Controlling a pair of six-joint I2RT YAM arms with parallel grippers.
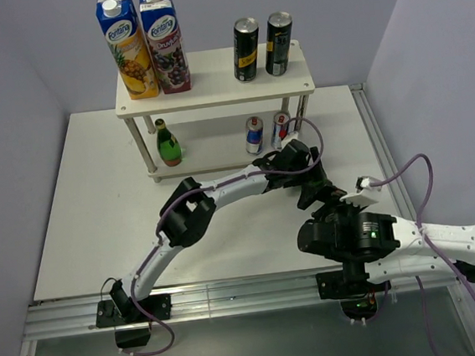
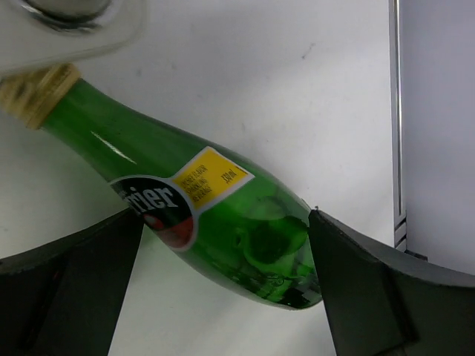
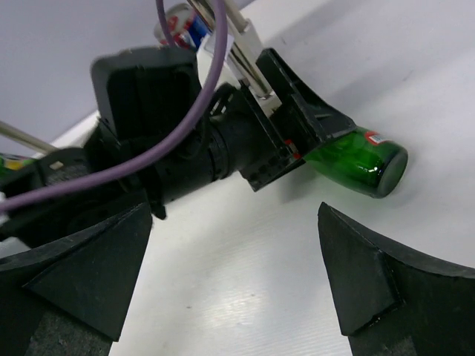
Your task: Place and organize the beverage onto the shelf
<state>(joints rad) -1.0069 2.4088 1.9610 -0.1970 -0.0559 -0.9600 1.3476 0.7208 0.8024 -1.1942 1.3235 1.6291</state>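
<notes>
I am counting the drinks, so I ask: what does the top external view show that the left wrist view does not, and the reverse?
Only top external: the shelf holding two dark cans, two silver-blue cans, one upright green bottle and two juice cartons. Only left wrist: a second green bottle lying on its side between the fingers of the left gripper. Both: the white table and the left gripper.

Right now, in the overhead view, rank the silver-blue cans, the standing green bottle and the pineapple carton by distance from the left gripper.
From the left gripper:
1. Silver-blue cans, lower tier of the shelf, right end; the pair is too close to split.
2. Standing green bottle, lower tier, left end.
3. Pineapple carton, top tier, far back left.
</notes>
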